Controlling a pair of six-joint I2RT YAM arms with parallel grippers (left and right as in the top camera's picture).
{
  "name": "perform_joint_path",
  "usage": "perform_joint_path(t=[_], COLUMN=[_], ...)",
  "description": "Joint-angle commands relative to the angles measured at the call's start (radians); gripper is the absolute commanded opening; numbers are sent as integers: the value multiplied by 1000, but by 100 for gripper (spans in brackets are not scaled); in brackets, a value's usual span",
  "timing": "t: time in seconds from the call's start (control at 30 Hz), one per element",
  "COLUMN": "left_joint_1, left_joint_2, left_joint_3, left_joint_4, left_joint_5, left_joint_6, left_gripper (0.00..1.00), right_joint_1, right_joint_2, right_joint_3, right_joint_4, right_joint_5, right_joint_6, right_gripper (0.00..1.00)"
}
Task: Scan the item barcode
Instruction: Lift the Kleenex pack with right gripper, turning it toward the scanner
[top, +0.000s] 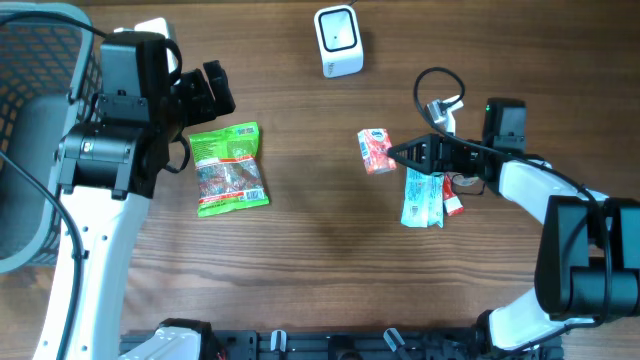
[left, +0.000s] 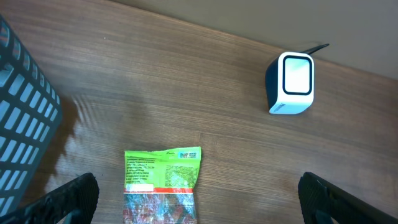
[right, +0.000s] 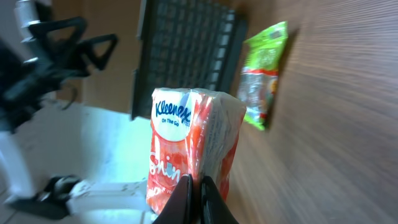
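The right gripper (top: 398, 154) is found clenched on one edge of the tissue pack (top: 375, 151), right of table centre and well short of the scanner (top: 338, 40) at the far edge. The left gripper (top: 208, 92) is released and holds nothing. The step in hand is judged to be presentation of the pack to the scanner window. Since only a thin edge is pinched, a slow carry is advised, and the wrist should be rolled until the barcode face is squared to the window. No barcode is seen in any view; only the branded face is shown to the right wrist camera, so the code is presumed to lie on a hidden side. The pack's long axis is set across the fingers, running roughly toward the far edge, slightly tilted.
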Motion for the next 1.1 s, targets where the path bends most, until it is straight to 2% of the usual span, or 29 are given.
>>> perform_joint_path(t=[0.0,0.23,0.43,0.63,1.07], left_joint_1=[-2,-2,-2,-2,-2], left_joint_2=[-2,-2,-2,-2,-2], left_joint_3=[5,5,5,5,5], left_joint_4=[2,2,2,2,2], left_joint_5=[-9,-9,-9,-9,-9], left_joint_6=[13,13,13,13,13], left_gripper=[100,100,100,100,100], right_joint_1=[-8,-17,-107,-121,-49], right_joint_2=[-51,-358,-643,-747,-756], right_joint_3=[-4,-4,-4,-4,-3], right_joint_4=[0,46,68,116,764], right_joint_5=[-121,-121,-121,-121,-106], right_joint_6=[-1,158,266,362,973], right_gripper=[4,4,4,4,4])
